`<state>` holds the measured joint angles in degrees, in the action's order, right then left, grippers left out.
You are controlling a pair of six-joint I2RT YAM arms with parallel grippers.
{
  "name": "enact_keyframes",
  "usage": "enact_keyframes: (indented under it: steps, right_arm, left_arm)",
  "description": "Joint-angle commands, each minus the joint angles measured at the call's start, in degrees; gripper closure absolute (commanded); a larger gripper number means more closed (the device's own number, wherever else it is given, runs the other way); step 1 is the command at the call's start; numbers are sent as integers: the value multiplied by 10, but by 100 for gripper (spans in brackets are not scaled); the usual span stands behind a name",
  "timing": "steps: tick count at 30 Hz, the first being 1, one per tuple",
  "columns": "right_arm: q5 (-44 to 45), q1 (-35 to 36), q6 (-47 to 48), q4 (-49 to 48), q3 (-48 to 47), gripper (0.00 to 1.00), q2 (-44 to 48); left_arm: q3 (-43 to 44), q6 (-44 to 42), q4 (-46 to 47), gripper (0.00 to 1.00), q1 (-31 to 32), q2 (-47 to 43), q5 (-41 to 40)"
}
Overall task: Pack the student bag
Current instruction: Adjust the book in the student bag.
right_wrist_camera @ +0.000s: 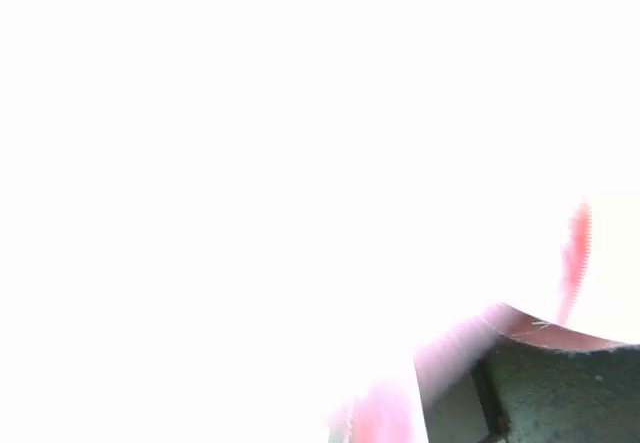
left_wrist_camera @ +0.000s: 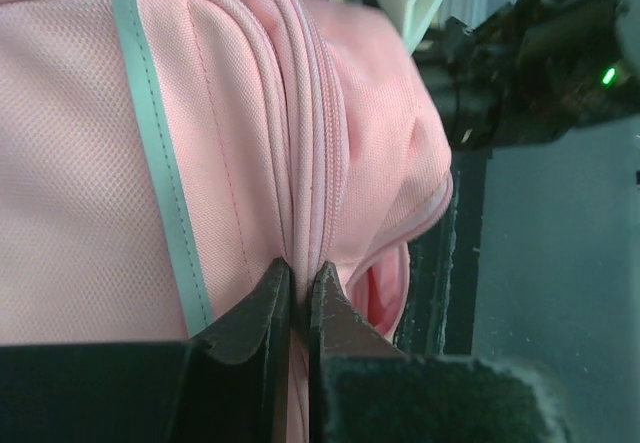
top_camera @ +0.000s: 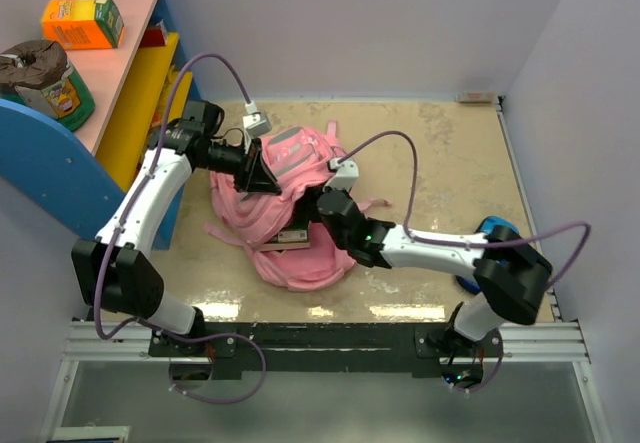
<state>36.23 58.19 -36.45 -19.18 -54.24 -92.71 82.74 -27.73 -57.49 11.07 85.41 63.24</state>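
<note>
The student bag [top_camera: 300, 188], pink and soft, lies slumped in the middle of the table with its mouth toward the near side. My left gripper [top_camera: 262, 173] is shut on the bag's zipper seam [left_wrist_camera: 310, 163], pinching the pink fabric between its dark fingers [left_wrist_camera: 270, 308]. My right gripper [top_camera: 320, 211] reaches into the bag's opening. Its wrist view is washed out white, showing only one dark finger [right_wrist_camera: 560, 393] and pink blur, so its jaws cannot be read. A flat book-like item [top_camera: 288, 236] sticks out of the opening under the right gripper.
A blue and yellow shelf [top_camera: 60, 163] stands at the left with an orange box [top_camera: 82, 21] and a round tin [top_camera: 40, 78] on it. A small blue thing [top_camera: 497, 228] lies at the right behind my right arm. Grey walls close in the table.
</note>
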Motion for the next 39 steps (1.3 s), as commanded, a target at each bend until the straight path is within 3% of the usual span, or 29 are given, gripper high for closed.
enact_keyframes:
  steps: [1, 3, 4, 6, 12, 14, 21, 29, 34, 39]
  right_arm:
    - [-27, -4, 18, -15, 61, 43, 127]
    - [-46, -3, 26, -26, 112, 67, 187]
    - [-52, -2, 24, -28, 129, 86, 204]
    - [-70, 1, 19, -36, 182, 96, 243]
    - [-85, 41, -13, -91, 295, 97, 276]
    - [-92, 51, -2, -129, 309, 92, 275]
    - [-105, 121, 24, -203, 300, 90, 228]
    - [-108, 127, 12, -265, 238, 95, 91]
    - [20, 127, -17, -228, 186, 99, 14]
    - [94, 125, 5, -185, 177, 98, 73]
  left_arm:
    - [32, -105, -70, 100, 13, 24, 109]
    - [61, -137, -117, 100, 13, 42, 105]
    - [72, -146, -129, 100, 12, 48, 102]
    - [94, -167, -157, 100, 12, 56, 102]
    - [99, -161, -144, 100, 13, 64, 95]
    - [96, -163, -148, 100, 13, 67, 91]
    - [65, -189, -158, 100, 25, 86, 94]
    - [58, -182, -140, 100, 44, 77, 96]
    - [21, -159, -100, 100, 70, 70, 82]
    - [-1, -52, 15, 100, 102, 69, 45]
